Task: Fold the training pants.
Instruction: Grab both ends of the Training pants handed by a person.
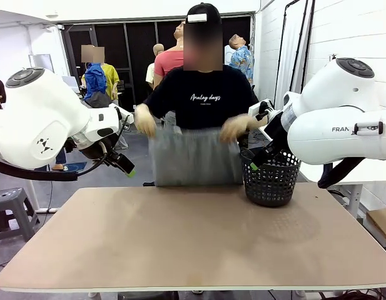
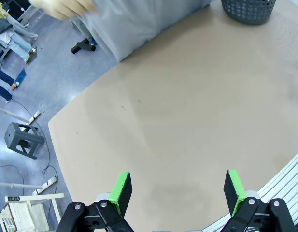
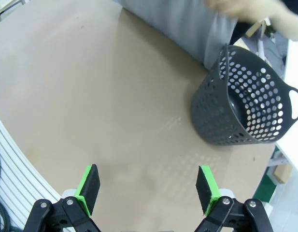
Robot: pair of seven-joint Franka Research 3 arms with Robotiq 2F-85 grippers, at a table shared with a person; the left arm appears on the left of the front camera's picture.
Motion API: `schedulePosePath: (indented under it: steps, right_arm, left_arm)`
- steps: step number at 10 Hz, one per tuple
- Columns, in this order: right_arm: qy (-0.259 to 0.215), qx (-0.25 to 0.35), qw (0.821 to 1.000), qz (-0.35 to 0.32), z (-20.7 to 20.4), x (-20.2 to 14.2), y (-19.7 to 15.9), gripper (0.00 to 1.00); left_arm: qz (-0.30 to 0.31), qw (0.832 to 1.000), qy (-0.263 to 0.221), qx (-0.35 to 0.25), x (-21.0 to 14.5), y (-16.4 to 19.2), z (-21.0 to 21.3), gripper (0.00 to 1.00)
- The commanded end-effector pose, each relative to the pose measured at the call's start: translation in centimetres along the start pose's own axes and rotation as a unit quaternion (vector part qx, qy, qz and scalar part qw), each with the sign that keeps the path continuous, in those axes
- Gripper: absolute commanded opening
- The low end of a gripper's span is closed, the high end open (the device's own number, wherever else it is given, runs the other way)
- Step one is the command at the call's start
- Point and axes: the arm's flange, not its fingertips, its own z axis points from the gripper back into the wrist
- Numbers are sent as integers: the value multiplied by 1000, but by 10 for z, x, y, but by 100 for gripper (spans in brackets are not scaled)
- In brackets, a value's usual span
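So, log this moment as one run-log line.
light grey jersey training pants: person holds up; left end effector: open; right end effector: open

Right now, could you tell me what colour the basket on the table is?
The basket is dark grey with round holes; clearest in the right wrist view.

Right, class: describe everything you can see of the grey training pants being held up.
The training pants are light grey, soft-looking cloth, unfolded. The person holds them up by the top edge, a hand near each end, so they hang flat. Their lower part drops behind the table's far edge, beside the black mesh basket.
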Motion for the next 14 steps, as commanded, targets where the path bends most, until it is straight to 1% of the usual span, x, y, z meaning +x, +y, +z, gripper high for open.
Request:
schedulePosePath:
  steps: [1,14]
  right_arm:
    - [-1,6,1000,1,0,0,0,100]
    - [-1,6,1000,1,0,0,0,100]
  left_arm:
    - [-3,1000,0,-2,0,1,0,100]
    - [-3,1000,0,-2,0,1,0,100]
